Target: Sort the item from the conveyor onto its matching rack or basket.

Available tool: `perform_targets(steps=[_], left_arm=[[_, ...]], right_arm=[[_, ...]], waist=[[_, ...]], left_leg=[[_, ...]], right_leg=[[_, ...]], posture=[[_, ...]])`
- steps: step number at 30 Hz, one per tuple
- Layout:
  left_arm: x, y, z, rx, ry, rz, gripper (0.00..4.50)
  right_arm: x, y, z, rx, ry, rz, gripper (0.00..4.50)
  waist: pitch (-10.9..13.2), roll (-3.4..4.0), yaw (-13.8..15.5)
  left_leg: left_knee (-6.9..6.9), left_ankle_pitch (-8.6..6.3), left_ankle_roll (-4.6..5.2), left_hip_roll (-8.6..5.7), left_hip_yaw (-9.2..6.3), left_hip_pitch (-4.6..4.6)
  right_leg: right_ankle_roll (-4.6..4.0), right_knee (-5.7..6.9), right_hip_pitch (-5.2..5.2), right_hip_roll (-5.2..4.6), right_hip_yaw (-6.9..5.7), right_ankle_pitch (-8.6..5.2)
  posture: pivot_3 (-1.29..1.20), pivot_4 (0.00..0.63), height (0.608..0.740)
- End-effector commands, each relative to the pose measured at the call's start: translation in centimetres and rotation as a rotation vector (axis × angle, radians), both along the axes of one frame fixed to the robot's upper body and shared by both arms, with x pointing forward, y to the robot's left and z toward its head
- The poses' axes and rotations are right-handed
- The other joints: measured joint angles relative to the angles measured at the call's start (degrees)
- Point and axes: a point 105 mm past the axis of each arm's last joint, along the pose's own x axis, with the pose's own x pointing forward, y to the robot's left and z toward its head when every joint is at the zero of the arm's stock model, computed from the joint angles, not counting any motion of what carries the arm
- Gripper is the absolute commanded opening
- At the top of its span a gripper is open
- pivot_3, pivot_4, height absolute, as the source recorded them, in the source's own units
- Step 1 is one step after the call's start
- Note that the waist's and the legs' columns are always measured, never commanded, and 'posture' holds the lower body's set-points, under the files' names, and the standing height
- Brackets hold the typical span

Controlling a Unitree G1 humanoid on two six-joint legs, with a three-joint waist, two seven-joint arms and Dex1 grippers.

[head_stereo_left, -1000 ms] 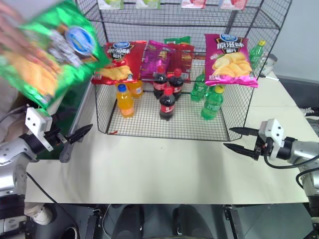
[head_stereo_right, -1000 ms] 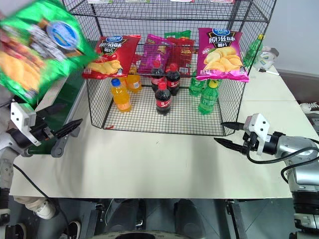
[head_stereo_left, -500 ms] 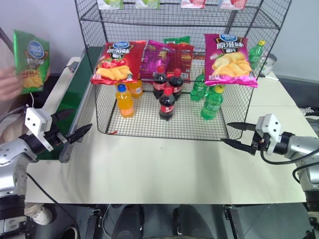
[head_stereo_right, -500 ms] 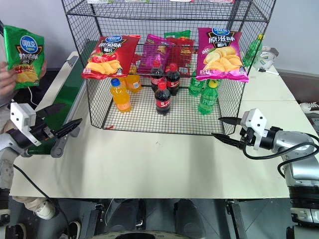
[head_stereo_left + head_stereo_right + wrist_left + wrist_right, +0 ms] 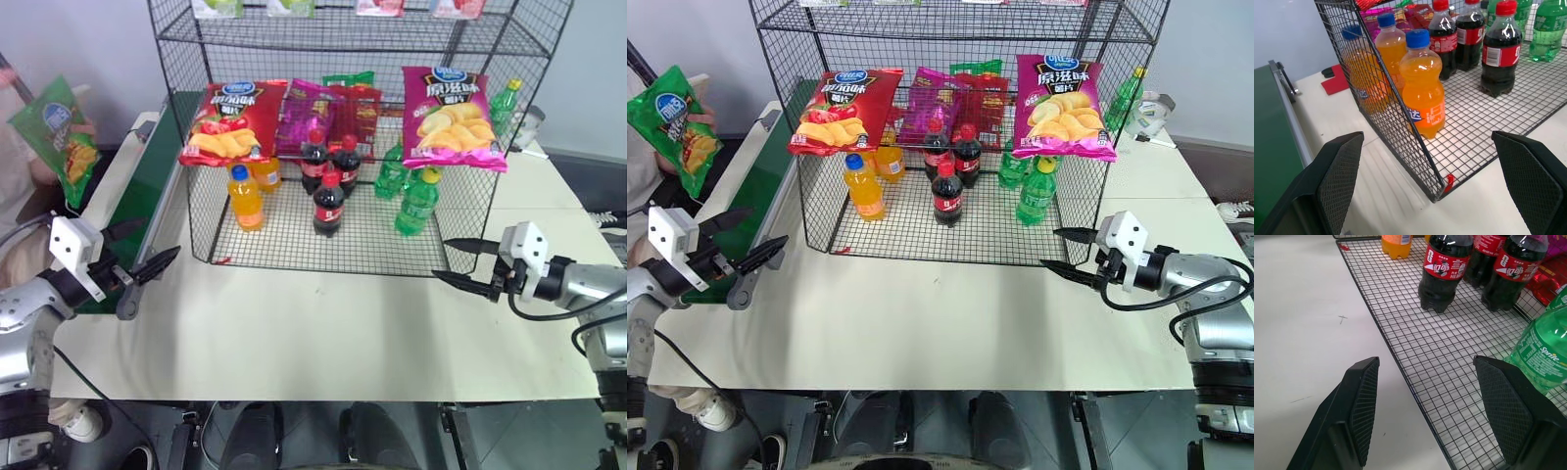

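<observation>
We note the green crisp bag held by a person's hand beside the conveyor, left of the rack. Left gripper and right gripper: both spread, empty.

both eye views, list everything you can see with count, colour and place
green bag: 1, green, held by a person's hand left of the conveyor
conveyor: 1, dark green belt, left of the rack
rack: 1, black wire, at the back of the table
table: 1, cream, under the rack
red bag: 1, red, hung at the rack's front left
magenta bags: 2, one front right, one mid rack
orange bottles: 3, rack floor, left
cola bottles: 3, dark, rack floor, middle
green bottles: 3 seen, rack's right side
left end effector: open, by the conveyor
right end effector: open, at the rack's right front corner
</observation>
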Motion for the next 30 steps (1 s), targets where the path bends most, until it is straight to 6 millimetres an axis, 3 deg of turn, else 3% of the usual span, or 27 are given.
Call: perform_targets(steps=[1,30], left_arm=[[-0.3,0.0,1.4,0.008,-0.064,0.007,4.50],[-1.5,-0.7,1.1,0.000,-0.033,-0.067,4.50]], right_arm=[[0.1,0.0,0.8,-0.020,-0.040,0.009,3.18],[0.4,0.8,1.7,0.001,-0.073,0.042,3.18]], waist=[[0.00,0.00,0.00],[0.00,0.00,-0.08]], left_leg=[[0.00,0.00,0.00,0.00,0.00,0.00],[0.00,0.00,0.00,0.00,0.00,0.00]], right_leg=[[0.00,0.00,0.00,0.00,0.00,0.00],[0.00,0.00,0.00,0.00,0.00,0.00]], posture=[[0.00,0.150,0.739],[0.00,0.150,0.739]])
